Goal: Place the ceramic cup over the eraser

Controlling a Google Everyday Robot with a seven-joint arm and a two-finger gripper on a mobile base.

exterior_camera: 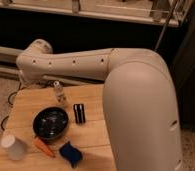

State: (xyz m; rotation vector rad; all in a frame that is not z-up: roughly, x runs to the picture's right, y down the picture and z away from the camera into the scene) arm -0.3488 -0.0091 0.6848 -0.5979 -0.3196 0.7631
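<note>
My arm [76, 64] stretches leftward, elbow bent. End effector [24, 79] hangs at the desk's [91, 140] far-left corner; open or closed, I cannot tell. Ceramic cup [13, 147] stands well nearer the camera than it. Eraser [79, 113] lies to its right.

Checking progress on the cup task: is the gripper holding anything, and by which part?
Cannot be told: the gripper hangs over the table's back-left corner, its grasp hidden. The ceramic cup stands free at the front left.
</note>
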